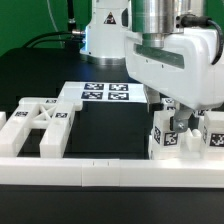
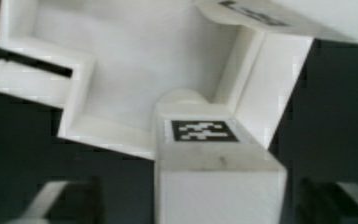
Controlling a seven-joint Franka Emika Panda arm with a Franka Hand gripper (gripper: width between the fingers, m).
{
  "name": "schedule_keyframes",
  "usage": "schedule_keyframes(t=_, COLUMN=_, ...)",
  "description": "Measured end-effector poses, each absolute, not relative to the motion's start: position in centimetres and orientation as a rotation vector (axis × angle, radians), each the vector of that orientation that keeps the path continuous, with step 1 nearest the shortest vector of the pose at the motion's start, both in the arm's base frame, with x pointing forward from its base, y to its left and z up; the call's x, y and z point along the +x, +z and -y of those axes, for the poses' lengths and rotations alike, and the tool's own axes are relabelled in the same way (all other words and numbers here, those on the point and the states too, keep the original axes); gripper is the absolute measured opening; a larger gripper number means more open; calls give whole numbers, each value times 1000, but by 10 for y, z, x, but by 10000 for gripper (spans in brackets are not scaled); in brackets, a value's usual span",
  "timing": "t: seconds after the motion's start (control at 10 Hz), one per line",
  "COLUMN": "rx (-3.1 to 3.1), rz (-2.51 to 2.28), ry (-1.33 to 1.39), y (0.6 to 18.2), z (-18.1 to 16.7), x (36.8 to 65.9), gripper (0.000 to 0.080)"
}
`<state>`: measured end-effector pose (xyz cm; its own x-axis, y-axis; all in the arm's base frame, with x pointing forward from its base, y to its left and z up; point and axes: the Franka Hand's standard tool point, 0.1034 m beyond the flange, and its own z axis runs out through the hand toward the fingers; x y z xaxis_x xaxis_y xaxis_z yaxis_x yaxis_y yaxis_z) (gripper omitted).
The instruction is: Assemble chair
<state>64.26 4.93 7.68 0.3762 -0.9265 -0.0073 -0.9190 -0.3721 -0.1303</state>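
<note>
The black bench [image 1: 110, 135] carries everything here, and the white arm [image 1: 180, 60] reaches down over the exterior view's right end of it. A long low white rail [image 1: 100, 172] runs along the bench edge, in front of the gripper [image 1: 176, 118] as that camera sees it. Well off to the gripper's side, toward the exterior view's left, the chair's X-braced panel [image 1: 38, 125] lies flat against the rail. The marker board [image 1: 105, 93] lies flat beyond the panel, apart from the gripper, showing four square tags.

Below the gripper, the wrist view shows a white chair slab [image 2: 140, 70] with a stepped, notched edge. A square post [image 2: 217, 185] stands right under the gripper, its top face bare and its sides carrying tags. The fingers [image 2: 55, 198] are spread wide, one on each side of the post, with dark gaps between them and it; nothing is pinched.

The only print anywhere is the tags' black-and-white block patterns and a warning triangle on the arm's base; I can make out no words on them.
</note>
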Motion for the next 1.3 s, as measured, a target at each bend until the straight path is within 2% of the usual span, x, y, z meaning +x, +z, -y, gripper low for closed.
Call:
schedule_keyframes(t=0.4, rx=-2770, rz=-1250, ry=-130, y=77, z=-52, x=642, gripper=648)
schedule_keyframes(t=1.3, rx=-3079, rz=-173, ry=-174, y=75, z=-49, x=644, gripper=649)
